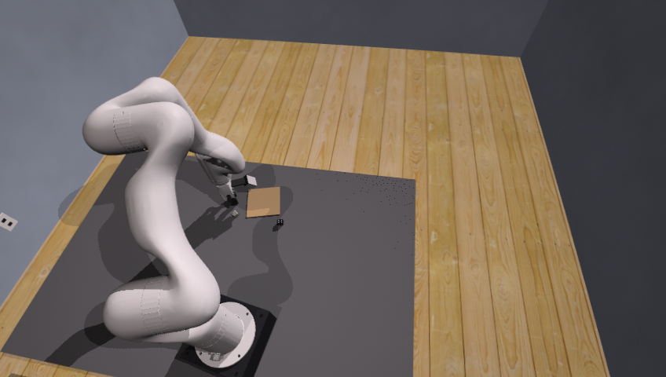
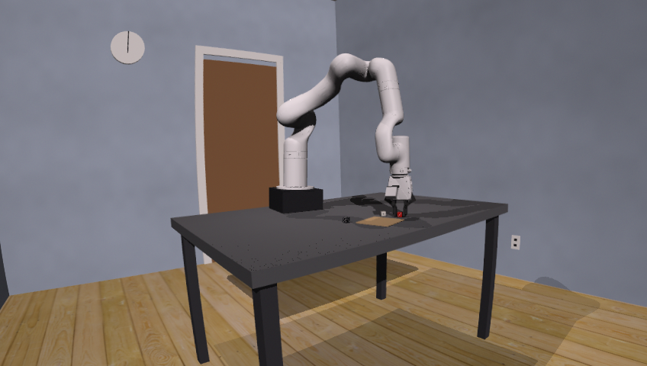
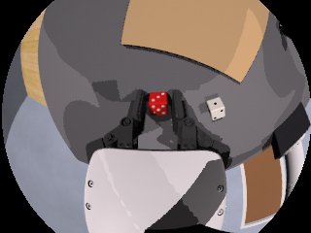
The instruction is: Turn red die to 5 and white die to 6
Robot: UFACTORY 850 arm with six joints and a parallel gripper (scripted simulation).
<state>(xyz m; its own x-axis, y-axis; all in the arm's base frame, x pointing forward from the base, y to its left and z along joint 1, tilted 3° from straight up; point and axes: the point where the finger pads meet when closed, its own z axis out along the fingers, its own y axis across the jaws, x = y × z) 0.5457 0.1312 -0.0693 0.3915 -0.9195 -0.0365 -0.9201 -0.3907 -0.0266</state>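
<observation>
The red die [image 3: 158, 104] [image 2: 399, 214] lies on the dark table just off the tan mat [image 3: 189, 19] [image 1: 264, 201] [image 2: 378, 221]. My gripper [image 3: 158, 98] [image 1: 231, 200] [image 2: 399, 212] is low over the die, its fingers partly open, one on each side, with small gaps to the die. The white die [image 3: 216, 108] [image 1: 235, 213] [image 2: 383, 212] lies on the table close beside the red die, also off the mat. The black die [image 1: 279, 222] [image 2: 346, 219] lies on the table near another corner of the mat. The mat lies flat with nothing on it.
The dark table [image 1: 327, 261] [image 2: 294, 245] carries the arm's black base [image 1: 261, 327] [image 2: 294, 199] at one edge. A wooden floor surrounds the table, and a door stands in the wall behind it.
</observation>
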